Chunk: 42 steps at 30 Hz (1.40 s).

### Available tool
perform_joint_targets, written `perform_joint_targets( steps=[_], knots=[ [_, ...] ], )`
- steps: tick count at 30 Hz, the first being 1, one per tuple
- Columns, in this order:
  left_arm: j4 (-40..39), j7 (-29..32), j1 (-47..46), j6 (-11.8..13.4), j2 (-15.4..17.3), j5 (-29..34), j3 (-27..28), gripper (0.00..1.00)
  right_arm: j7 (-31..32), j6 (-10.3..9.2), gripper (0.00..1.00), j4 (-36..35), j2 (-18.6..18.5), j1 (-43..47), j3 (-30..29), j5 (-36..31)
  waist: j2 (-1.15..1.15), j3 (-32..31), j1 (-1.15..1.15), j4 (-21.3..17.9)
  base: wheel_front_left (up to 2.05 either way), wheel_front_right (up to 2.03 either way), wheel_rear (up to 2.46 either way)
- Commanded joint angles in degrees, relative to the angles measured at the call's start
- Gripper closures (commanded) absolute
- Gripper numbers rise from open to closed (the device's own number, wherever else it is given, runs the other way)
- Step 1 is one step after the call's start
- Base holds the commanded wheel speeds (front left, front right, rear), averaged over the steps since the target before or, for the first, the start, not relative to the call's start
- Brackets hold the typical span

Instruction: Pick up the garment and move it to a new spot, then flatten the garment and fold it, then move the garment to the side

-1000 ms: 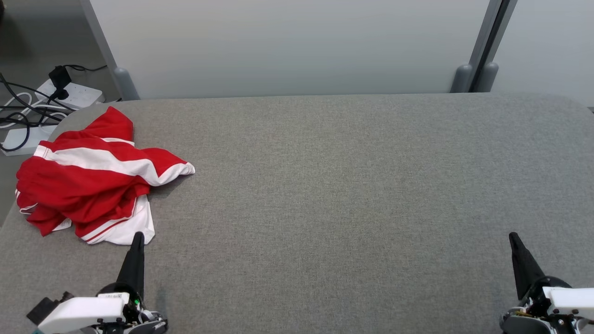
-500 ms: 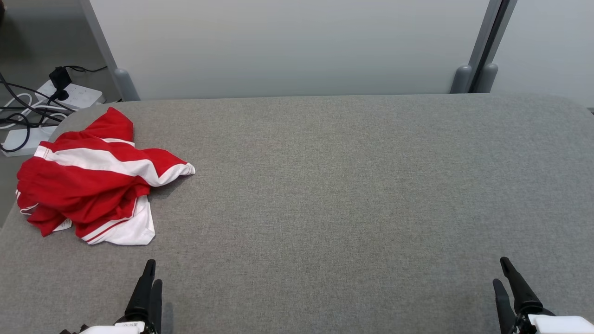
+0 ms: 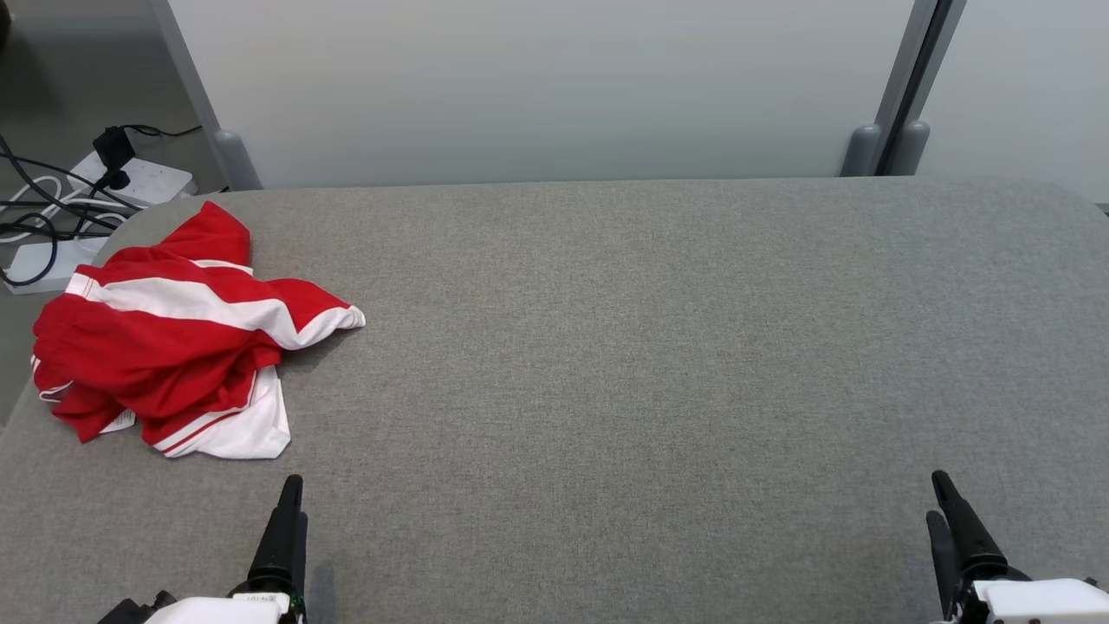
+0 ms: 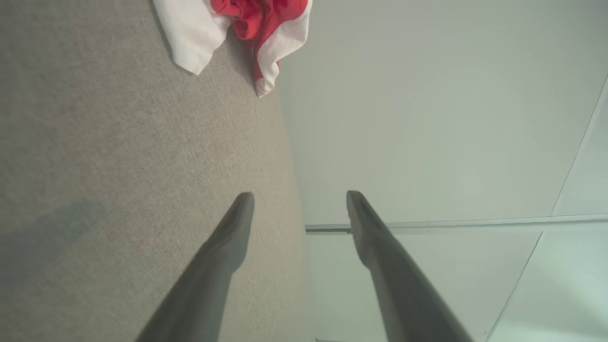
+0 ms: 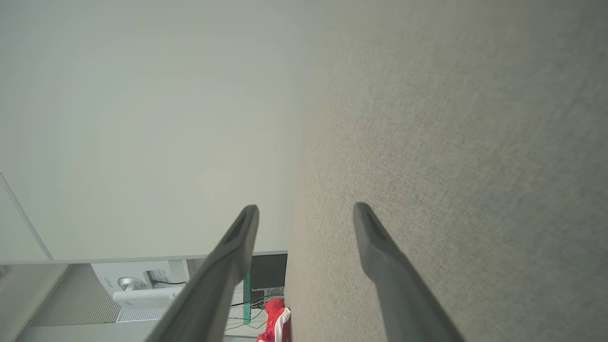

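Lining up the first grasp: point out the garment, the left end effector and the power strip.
garment [image 3: 165, 355]: head view, on the red fabric in the middle of the heap.
left end effector [image 4: 300, 194]: left wrist view, midway between its two fingertips.
power strip [image 3: 152, 180]: head view, on its white top face.

- A bench [image 3: 658, 364] covered in grey woven fabric spans the head view, and its far corners are rounded.
- Behind its far edge stands a plain, pale partition panel [image 3: 537, 87], smooth and unmarked.
- Grey posts frame the panel: a slanted left post [image 3: 227, 152] and a right post [image 3: 905, 139], each with a rounded foot.
- Dark grey floor [image 3: 52, 78] shows at the upper left, where a white power strip [image 3: 143, 179] lies with a black plug [image 3: 113, 146] in it.
- The light is soft and even, with only faint shadows.
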Motion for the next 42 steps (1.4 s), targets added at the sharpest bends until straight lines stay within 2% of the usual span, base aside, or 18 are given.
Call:
perform_joint_targets(
  steps=[1,10,25,42],
  knots=[
    [-1.79,-0.43,-3.23,-0.16,1.0,1.2,0.36,0.0,-0.64,0.21,0.0,-1.8,-0.94,-2.72,0.57,-1.15,0.0,-0.02,-0.01,0.0,0.0,0.0,0.0],
    [-2.87,-2.12,-3.82,-0.11,0.63,11.72,1.22,0.0,-2.32,0.23,0.0,-2.4,-0.61,-3.53,1.27,-10.08,0.0,-0.08,-0.01,-0.03,0.0,0.0,0.0],
    [-4.88,-4.64,-4.63,2.56,0.76,26.72,-1.09,0.0,-4.84,0.27,0.0,-5.19,-0.94,-4.59,2.52,-27.12,0.0,-0.15,-0.01,-0.16,0.0,0.0,0.0],
    [-5.35,-7.33,-5.81,3.97,0.91,38.2,-2.73,0.0,-7.53,0.31,0.0,-6.55,-0.86,-5.14,3.92,-37.88,0.0,-0.59,-0.01,-0.55,0.0,0.0,0.0]
  ],
)
